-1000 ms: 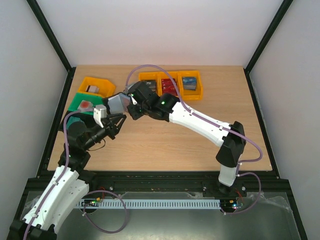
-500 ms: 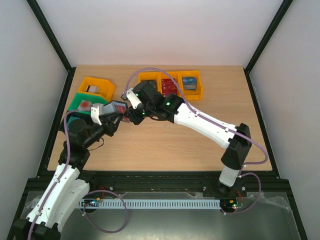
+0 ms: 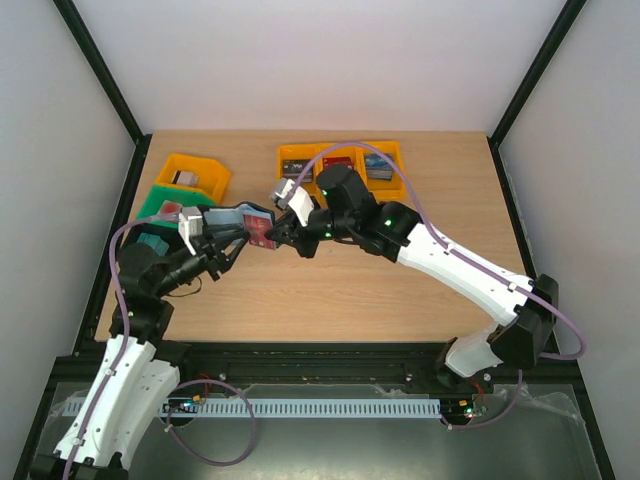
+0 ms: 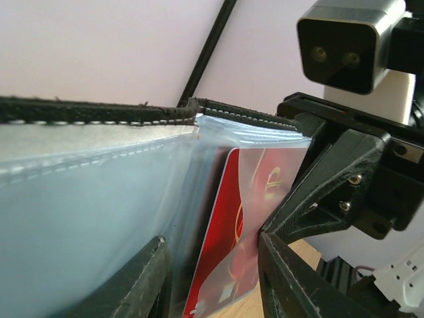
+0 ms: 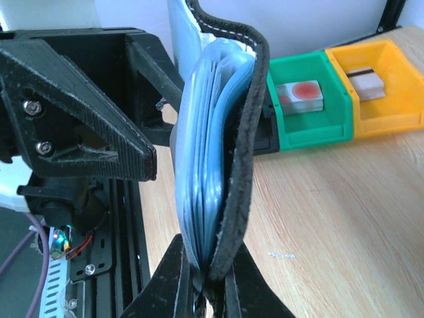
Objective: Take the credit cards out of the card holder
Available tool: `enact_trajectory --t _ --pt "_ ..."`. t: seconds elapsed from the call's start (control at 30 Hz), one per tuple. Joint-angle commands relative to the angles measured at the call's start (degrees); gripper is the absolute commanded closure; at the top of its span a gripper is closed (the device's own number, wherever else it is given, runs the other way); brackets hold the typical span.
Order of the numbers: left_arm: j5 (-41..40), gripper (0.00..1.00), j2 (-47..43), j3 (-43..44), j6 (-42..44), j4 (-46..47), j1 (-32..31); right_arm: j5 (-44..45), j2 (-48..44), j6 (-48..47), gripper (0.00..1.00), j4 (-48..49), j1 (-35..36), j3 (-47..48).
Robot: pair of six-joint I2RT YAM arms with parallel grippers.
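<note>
Widening since 1 second ago, my left pincer (image 4: 211, 281) stands part open astride the red credit card (image 4: 228, 225), not pinching it. My right pincer (image 5: 202, 281) clamps the card holder (image 5: 225, 165) aloft. Closing askew, I could grab a sleeve (image 4: 99, 218) instead.

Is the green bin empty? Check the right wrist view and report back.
No, the green bin is not empty: a small whitish item with a round red mark lies inside it.
</note>
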Motion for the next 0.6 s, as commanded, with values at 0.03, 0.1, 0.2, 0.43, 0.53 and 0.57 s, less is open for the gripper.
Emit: enact_trajectory --t 0.03,0.1,0.2,0.43,0.53,0.57 --pt "-0.3 0.59 0.5 1.5 1.9 -1.8 1.3 -17.8 -4.9 -7.7 0.98 4.3 1.8 -1.5" --pt "2.8 0.60 0.7 1.5 2.0 0.1 1.3 -18.7 -5.1 -8.6 0.98 4.1 1.6 -1.7" --pt "7.9 0.68 0.8 1.5 4.2 3.4 0.0 -18.6 -4.4 -6.2 0.98 7.3 1.5 -1.4" --pt "11.3 0.75 1.6 4.1 9.9 2.3 -2.7 -18.5 0.3 -1.3 0.98 12.9 1.4 1.2" --pt "13.9 0.75 1.3 4.5 10.8 3.9 -2.8 -20.0 1.0 -1.2 0.98 13.3 1.4 0.9" --pt "15.1 0.74 1.1 4.6 10.8 4.7 -2.8 -20.1 1.0 -1.4 0.98 13.1 1.5 0.8"
